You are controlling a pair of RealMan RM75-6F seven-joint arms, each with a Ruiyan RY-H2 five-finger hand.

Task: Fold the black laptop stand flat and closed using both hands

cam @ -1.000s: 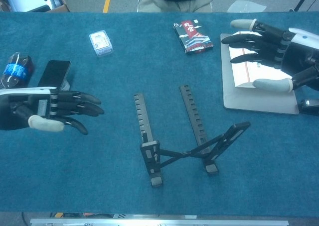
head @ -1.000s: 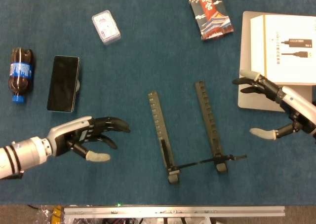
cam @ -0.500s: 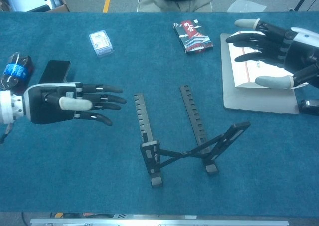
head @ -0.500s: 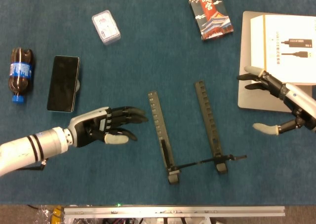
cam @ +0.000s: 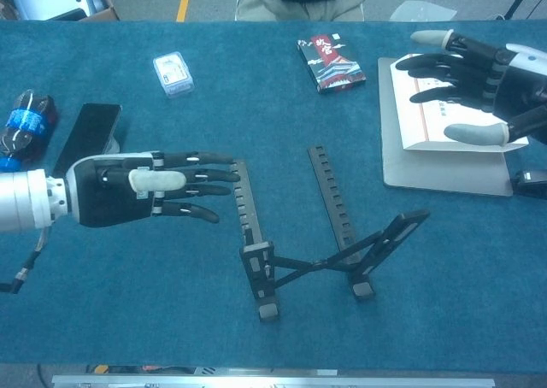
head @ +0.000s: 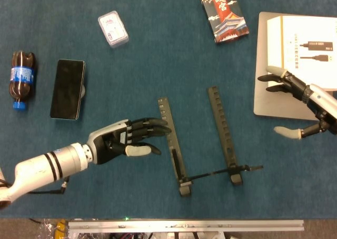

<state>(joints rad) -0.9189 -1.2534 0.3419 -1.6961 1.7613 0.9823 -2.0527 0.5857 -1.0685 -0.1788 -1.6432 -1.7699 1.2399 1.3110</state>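
Note:
The black laptop stand [head: 202, 139] [cam: 316, 234] lies unfolded on the blue cloth, its two notched arms spread apart and a cross strut near the front. My left hand [head: 124, 141] [cam: 141, 187] is open, fingers stretched out, with the fingertips well above the stand's left arm [head: 169, 131]. My right hand [head: 303, 110] [cam: 479, 63] is open with fingers apart, hovering at the far right over the edge of the grey laptop [head: 268, 99], well away from the stand.
A white box [head: 308, 49] lies on the grey laptop. A card deck [head: 225, 17], a small clear case [head: 112, 29], a black phone [head: 67, 89] and a cola bottle [head: 21, 78] sit along the back and left.
My left hand has swept rightward across the cloth until its fingertips are well above the stand's left arm. My right hand has drifted slightly to the right. The stand has not moved.

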